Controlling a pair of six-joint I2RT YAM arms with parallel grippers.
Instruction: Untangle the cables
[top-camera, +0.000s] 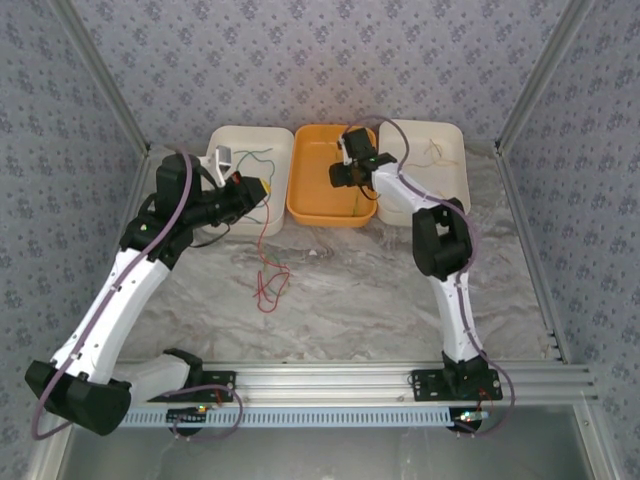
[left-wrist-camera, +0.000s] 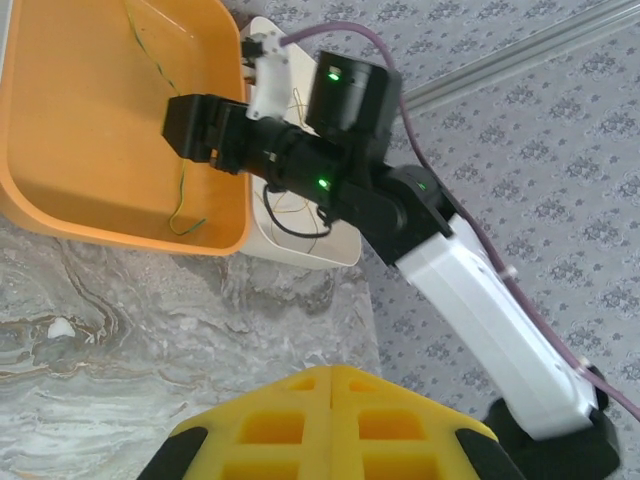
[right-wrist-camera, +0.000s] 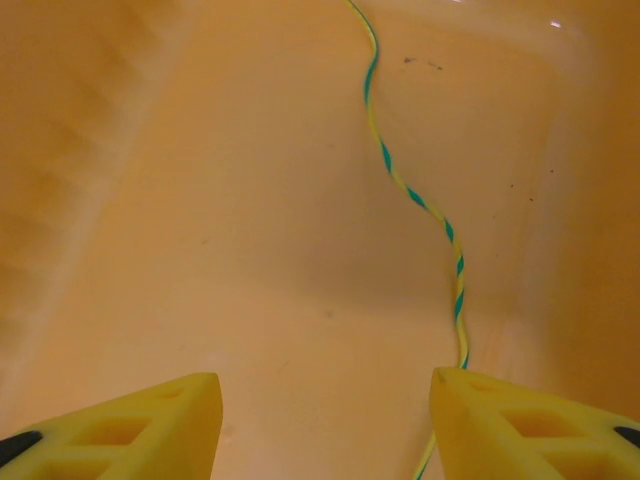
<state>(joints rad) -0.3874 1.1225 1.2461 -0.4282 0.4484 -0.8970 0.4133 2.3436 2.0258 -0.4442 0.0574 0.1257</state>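
A red cable (top-camera: 263, 240) runs from a small red and green tangle (top-camera: 270, 285) on the table up to my left gripper (top-camera: 262, 188), whose yellow fingers are shut on it. In the left wrist view the left gripper (left-wrist-camera: 333, 372) has its tips pressed together and the cable is hidden. My right gripper (top-camera: 345, 172) hangs open inside the orange tray (top-camera: 322, 216). A green-and-yellow twisted cable (right-wrist-camera: 415, 195) lies on the tray floor and passes just beside the right finger (right-wrist-camera: 500, 420) of the right gripper (right-wrist-camera: 326, 378). The same cable (left-wrist-camera: 172, 215) also shows in the left wrist view.
A white tray (top-camera: 250, 131) at the back left holds a green cable (top-camera: 258, 158). Another white tray (top-camera: 456, 136) at the back right holds a thin cream cable (top-camera: 437, 150). Patterned walls close in the back and both sides. The right arm (left-wrist-camera: 470, 290) reaches over the marbled table.
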